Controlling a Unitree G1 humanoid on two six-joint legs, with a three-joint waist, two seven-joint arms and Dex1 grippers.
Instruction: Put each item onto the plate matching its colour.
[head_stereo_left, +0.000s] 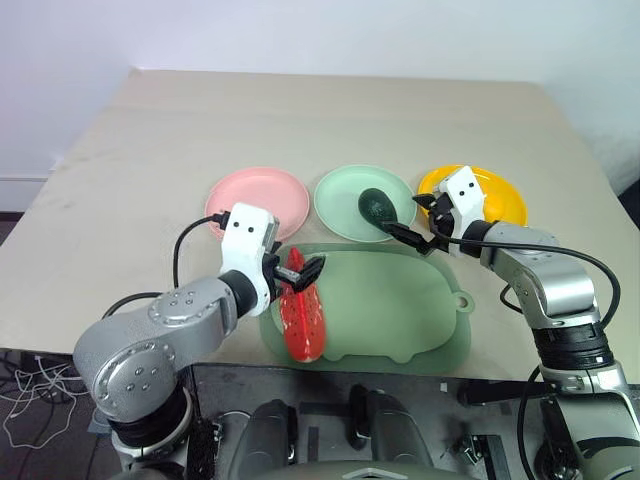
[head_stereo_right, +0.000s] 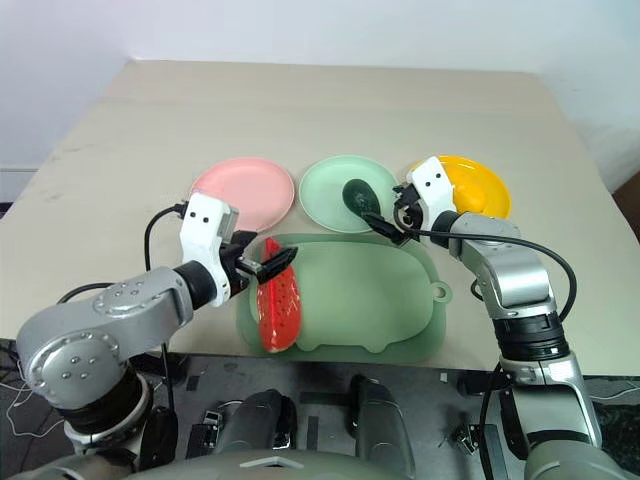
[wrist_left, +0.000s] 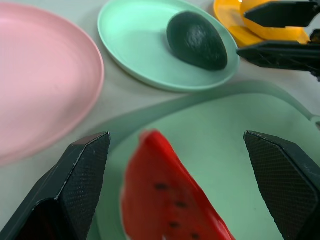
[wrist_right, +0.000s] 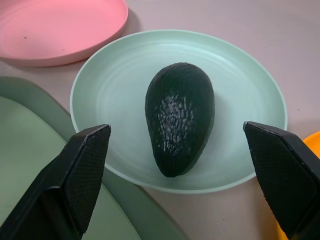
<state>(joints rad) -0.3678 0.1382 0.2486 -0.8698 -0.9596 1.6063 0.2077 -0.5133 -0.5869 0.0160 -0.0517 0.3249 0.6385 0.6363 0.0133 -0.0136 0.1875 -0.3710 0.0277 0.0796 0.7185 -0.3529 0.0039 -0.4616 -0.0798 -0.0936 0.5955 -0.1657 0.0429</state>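
A: What do you have in front of you, and how do the task's things look?

B: You have three round shallow plates in a row on the tan table (head_stereo_left: 120, 150): the pink plate (head_stereo_left: 257, 202) on your left, the mint green plate (head_stereo_left: 345, 200) in the middle, the yellow plate (head_stereo_left: 495, 195) on your right. The avocado (wrist_right: 179, 116) lies on its side on the mint green plate, dark green, pear-shaped, with a pebbled skin that catches a dull pale sheen on top. The watermelon wedge (head_stereo_left: 300, 310) lies on the left part of the large green mat (head_stereo_left: 400, 300), just in front of the plates. Its face is bright red with a few small black seeds. You cannot see its rind clearly from here.

A: And your grippers?

B: Your left gripper (head_stereo_left: 297, 274) hangs just over the far end of the watermelon wedge, its two black fingers spread wide to either side and gripping nothing. Your right gripper (head_stereo_left: 422, 220) sits between the mint green plate and the yellow plate, pointing at the avocado, its fingers also spread wide, clear of the fruit.

A: Any writing or labels?

B: You can read none on the plates, the mat or the toy foods.
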